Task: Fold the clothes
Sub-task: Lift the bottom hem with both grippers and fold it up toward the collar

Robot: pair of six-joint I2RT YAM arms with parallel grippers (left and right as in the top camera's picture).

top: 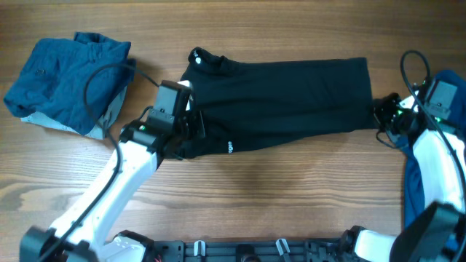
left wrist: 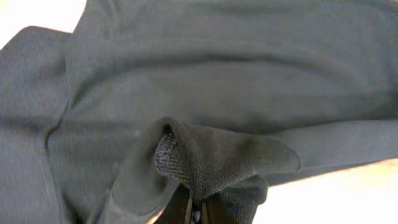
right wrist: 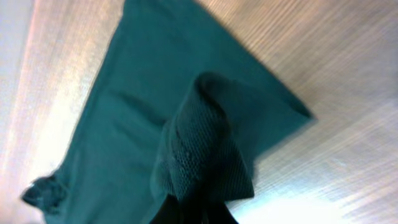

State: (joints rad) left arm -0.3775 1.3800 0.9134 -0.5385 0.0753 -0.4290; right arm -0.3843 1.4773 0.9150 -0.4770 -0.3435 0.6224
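A black shirt lies spread across the middle of the wooden table, folded lengthwise, collar at the upper left. My left gripper is shut on the shirt's left edge; the left wrist view shows a pinch of dark knit fabric bunched between the fingers. My right gripper is shut on the shirt's right hem; the right wrist view shows a raised fold of fabric held in the jaws.
A crumpled blue garment lies at the far left of the table. Another blue cloth lies at the right edge under my right arm. A black cable loops over the blue garment.
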